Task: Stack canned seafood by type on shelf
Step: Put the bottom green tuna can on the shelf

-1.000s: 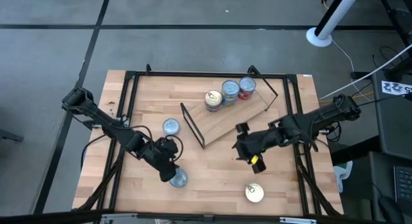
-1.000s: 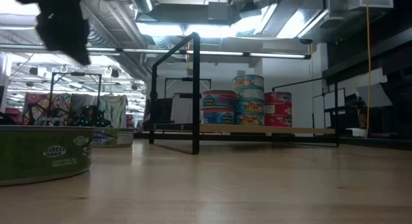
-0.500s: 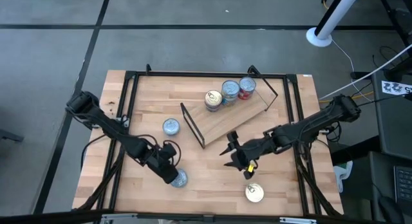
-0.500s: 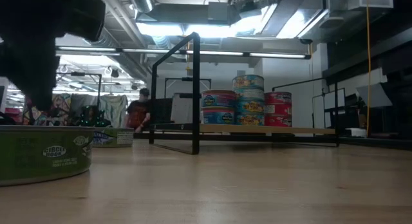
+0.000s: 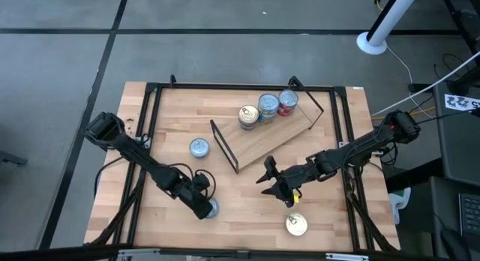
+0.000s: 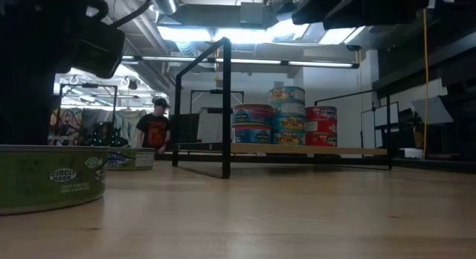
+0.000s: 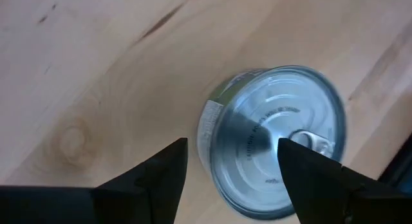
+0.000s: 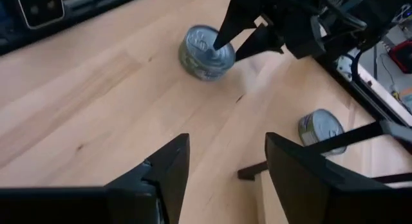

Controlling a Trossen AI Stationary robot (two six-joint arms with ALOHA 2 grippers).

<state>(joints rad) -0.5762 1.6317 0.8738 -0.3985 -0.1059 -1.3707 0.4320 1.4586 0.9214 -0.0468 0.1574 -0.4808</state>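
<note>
The left hand (image 5: 208, 207) hung low over a tin (image 7: 273, 137) near the front of the desk (image 5: 247, 216). Its two fingers (image 7: 164, 172) were spread apart, one beside the tin and the other over its lid, and they were not squeezing it. In the left wrist view the tin sat flat on the wood with its shiny lid and pull tab up, partly under the right finger. In the right wrist view the same fingers pointed down at the tin's lid.

The right hand (image 5: 267, 176) was above the middle of the desk, just in front of the shelf (image 5: 259, 141). Its fingers (image 8: 164, 176) were apart and held nothing, with only bare wood between them. The tin under the left hand was well away from it. A second tin (image 5: 296, 225) lay near the front of the desk, close to the right hand.

A third tin (image 5: 199, 147) sat alone on the desk just left of the shelf. The shelf lay at a slant in the middle of the desk. On its far end stood three piles of tins (image 5: 268, 106) in a row, side by side. In the low view the middle pile was the tallest and the pile on the right was red.

A person (image 6: 156, 129) stood far off in the room behind the desk.
</note>
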